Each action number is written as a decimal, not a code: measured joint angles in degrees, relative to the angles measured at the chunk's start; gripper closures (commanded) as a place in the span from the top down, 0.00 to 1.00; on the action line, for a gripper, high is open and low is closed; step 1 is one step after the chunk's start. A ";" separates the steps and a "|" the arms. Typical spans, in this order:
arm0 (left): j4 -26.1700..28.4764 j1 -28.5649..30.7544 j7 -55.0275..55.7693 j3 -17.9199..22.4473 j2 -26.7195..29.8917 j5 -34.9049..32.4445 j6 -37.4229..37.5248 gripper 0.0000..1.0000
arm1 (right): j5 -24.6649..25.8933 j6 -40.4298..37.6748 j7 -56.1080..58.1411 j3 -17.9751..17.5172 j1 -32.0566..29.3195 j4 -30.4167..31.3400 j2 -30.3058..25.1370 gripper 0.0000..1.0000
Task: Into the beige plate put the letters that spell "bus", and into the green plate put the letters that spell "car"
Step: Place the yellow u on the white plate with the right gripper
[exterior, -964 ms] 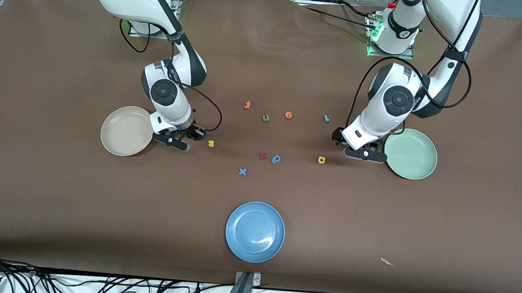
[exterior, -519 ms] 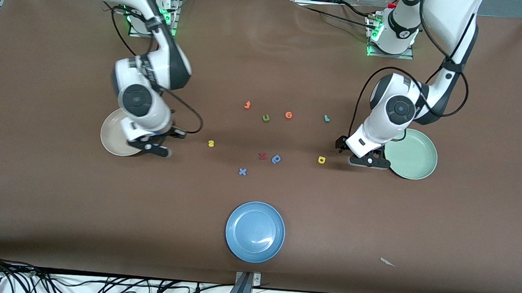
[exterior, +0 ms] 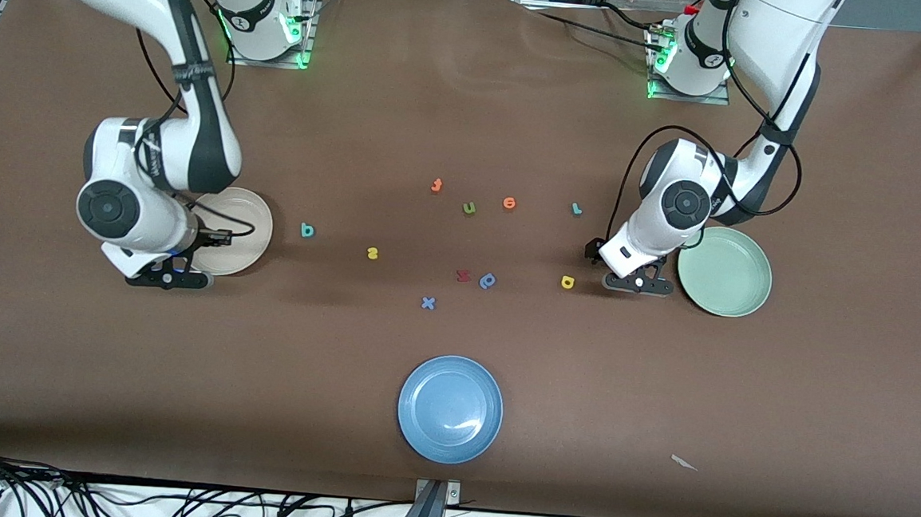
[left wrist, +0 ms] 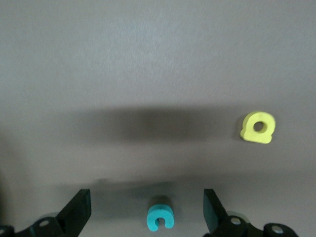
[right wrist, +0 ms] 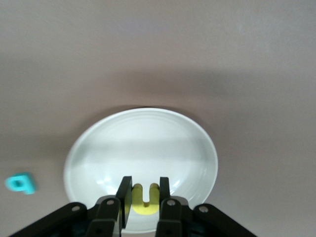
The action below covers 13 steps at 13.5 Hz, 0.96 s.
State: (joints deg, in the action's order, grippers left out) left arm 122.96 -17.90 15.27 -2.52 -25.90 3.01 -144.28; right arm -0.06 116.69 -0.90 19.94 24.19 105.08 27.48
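right gripper [right wrist: 144, 197]: I hold the yellow u [right wrist: 145, 201] pinched over the beige plate [right wrist: 197, 148]; release next.
left gripper [left wrist: 147, 210]: wide, straddling the teal c [left wrist: 160, 218]; I close next.

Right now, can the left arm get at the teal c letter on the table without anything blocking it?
Probably yes. The left gripper is open, and the teal c lies on bare table between its fingers, untouched. The yellow a sits apart, so nothing seems in the way.
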 measured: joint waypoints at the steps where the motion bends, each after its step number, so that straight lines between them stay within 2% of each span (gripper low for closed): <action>1: 0.97 -0.09 0.00 0.00 0.01 0.70 -0.85 1.00 | 0.00 0.89 1.40 0.00 -0.67 0.52 1.35 0.18; 2: 1.89 -0.22 0.00 0.00 0.00 0.96 -1.52 1.00 | 0.00 2.27 2.46 0.00 -1.15 1.33 2.43 0.18; 3: 2.56 -0.37 0.00 -0.01 0.04 1.14 -1.98 1.00 | 0.00 3.59 3.37 -0.01 -1.51 2.15 3.22 0.26; 4: 2.96 -0.52 0.00 -0.02 0.11 1.22 -2.07 1.00 | 0.00 4.40 3.75 0.00 -1.70 2.88 3.67 0.59; 5: 3.19 -0.67 0.01 -0.02 0.21 1.24 -2.07 1.00 | 0.00 4.64 3.91 -0.01 -1.72 3.36 3.76 1.00; 8: 3.64 -1.09 0.03 -0.08 0.67 1.25 -2.07 0.99 | 0.00 4.66 3.97 -0.06 -1.68 3.55 3.67 1.00; 10: 3.83 -1.29 0.04 -0.11 0.73 1.25 -2.07 0.94 | -0.43 4.59 3.69 -0.58 -1.44 3.11 3.06 1.00; 13: 4.09 -1.35 0.04 -0.11 0.73 1.25 -2.07 0.93 | -2.59 2.35 -4.79 -5.23 -1.14 1.35 0.23 1.00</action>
State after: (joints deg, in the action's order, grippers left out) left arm 127.05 -19.25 15.31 -2.63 -25.16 4.26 -146.35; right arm -2.65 119.04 -5.69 14.70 23.06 106.44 27.71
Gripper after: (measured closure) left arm 0.053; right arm 0.000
